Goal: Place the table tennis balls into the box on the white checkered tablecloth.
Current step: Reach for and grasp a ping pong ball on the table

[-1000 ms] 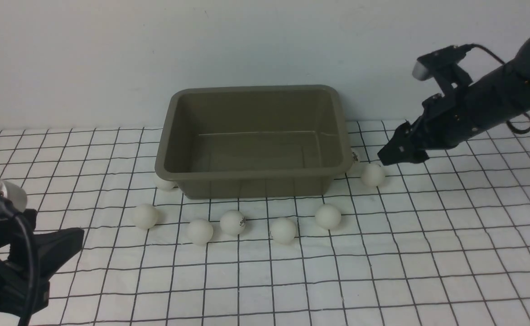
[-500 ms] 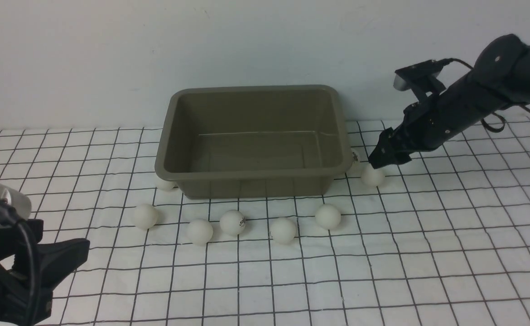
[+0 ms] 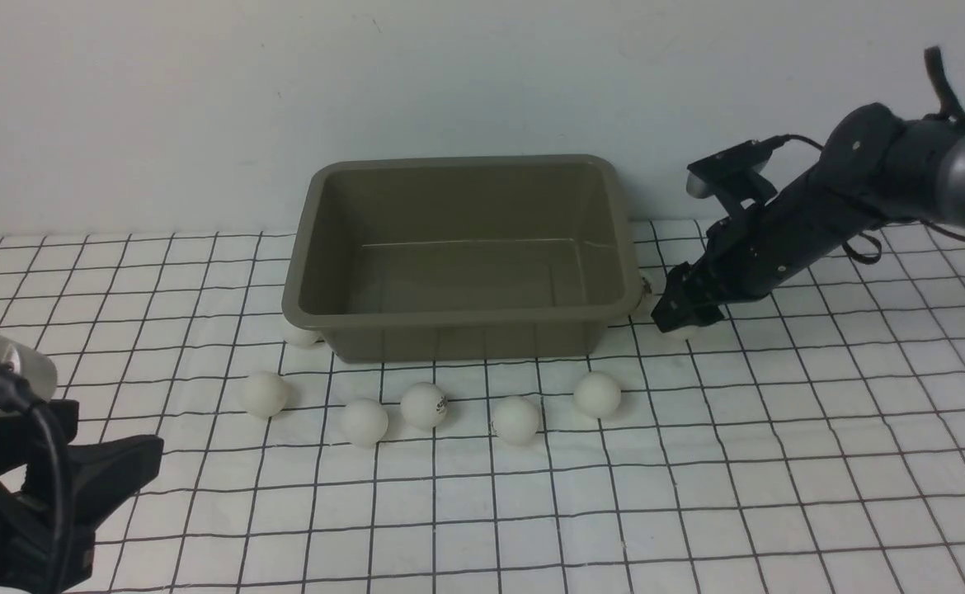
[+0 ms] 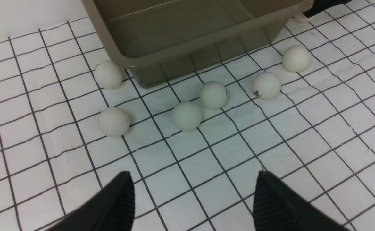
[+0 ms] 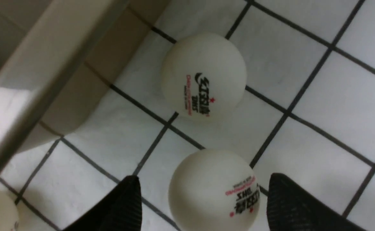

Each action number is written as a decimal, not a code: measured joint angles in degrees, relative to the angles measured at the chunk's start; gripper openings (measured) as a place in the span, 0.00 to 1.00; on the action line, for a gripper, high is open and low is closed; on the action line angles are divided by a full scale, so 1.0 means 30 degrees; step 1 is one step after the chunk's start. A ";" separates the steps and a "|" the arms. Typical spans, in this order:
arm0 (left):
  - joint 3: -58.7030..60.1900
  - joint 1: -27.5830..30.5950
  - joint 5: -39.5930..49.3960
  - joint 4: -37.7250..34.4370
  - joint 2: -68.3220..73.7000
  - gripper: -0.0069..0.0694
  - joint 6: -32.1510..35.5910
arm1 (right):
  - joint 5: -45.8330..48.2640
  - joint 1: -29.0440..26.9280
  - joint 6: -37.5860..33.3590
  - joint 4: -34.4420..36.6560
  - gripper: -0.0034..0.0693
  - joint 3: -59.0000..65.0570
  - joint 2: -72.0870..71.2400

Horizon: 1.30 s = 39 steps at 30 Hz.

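The white checkered tablecloth (image 3: pixel 779 462) covers the table. The box (image 3: pixel 458 318) stands on it toward the far side and is empty, so no ball has been delivered yet.

Most of the table tennis balls (image 3: pixel 424 405) lie loose along the box's near wall. Two more sit by its right end: the target ball (image 5: pixel 214 189) and a logo ball (image 5: pixel 203 75) just beyond it, nearer the box wall.

You are working with the right arm, which is the nearer one. The left arm is parked well apart at the near left corner.

The target ball lies directly between the right fingers (image 5: pixel 123 205), low over the cloth. It is a sphere, so no approach axis is preferred.

The right fingers stand fully spread, with a gap visible on each side of the ball. They grip nothing.

The left fingers (image 4: pixel 117 202) are parted and empty.

Judgement: close the right fingers on the target ball without nudging the logo ball.
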 joint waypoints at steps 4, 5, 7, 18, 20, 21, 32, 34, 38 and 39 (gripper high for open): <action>0.0000 0.0000 0.0007 0.0014 0.0000 0.68 0.0000 | -0.0358 0.0059 0.0000 -0.0220 0.70 0.0000 0.0024; 0.0000 0.0000 0.0041 0.0014 0.0000 0.68 0.0000 | -0.0395 0.0059 0.0000 -0.0218 0.70 -0.0006 0.0024; 0.0000 0.0000 0.0045 0.0014 0.0000 0.68 0.0000 | -0.0458 0.0073 0.0000 -0.0241 0.70 -0.0006 0.0024; 0.0000 0.0000 0.0075 0.0014 0.0000 0.68 0.0000 | -0.0920 0.0116 -0.0013 -0.0285 0.68 -0.0042 0.0177; 0.0000 0.0000 0.0075 0.0014 0.0000 0.68 0.0000 | -0.0938 0.0116 -0.0013 -0.0285 0.68 -0.0042 0.0337; 0.0000 0.0000 0.0075 0.0014 0.0000 0.68 0.0000 | -0.0961 0.0116 -0.0013 -0.0299 0.68 -0.0042 0.0495; 0.0000 0.0000 0.0075 0.0014 0.0000 0.68 0.0000 | -0.1067 0.0116 -0.0013 -0.0282 0.54 -0.0042 0.0617; 0.0000 0.0000 0.0075 0.0014 0.0000 0.68 0.0000 | -0.1089 0.0116 -0.0013 -0.0282 0.54 -0.0042 0.0617; 0.0000 0.0000 0.0075 0.0014 0.0000 0.68 0.0000 | -0.0993 0.0070 0.0059 -0.0688 0.54 -0.0042 0.0394; 0.0000 0.0000 0.0075 0.0014 0.0000 0.68 0.0000 | -0.0954 0.0022 0.0098 -0.0725 0.54 -0.0042 0.0224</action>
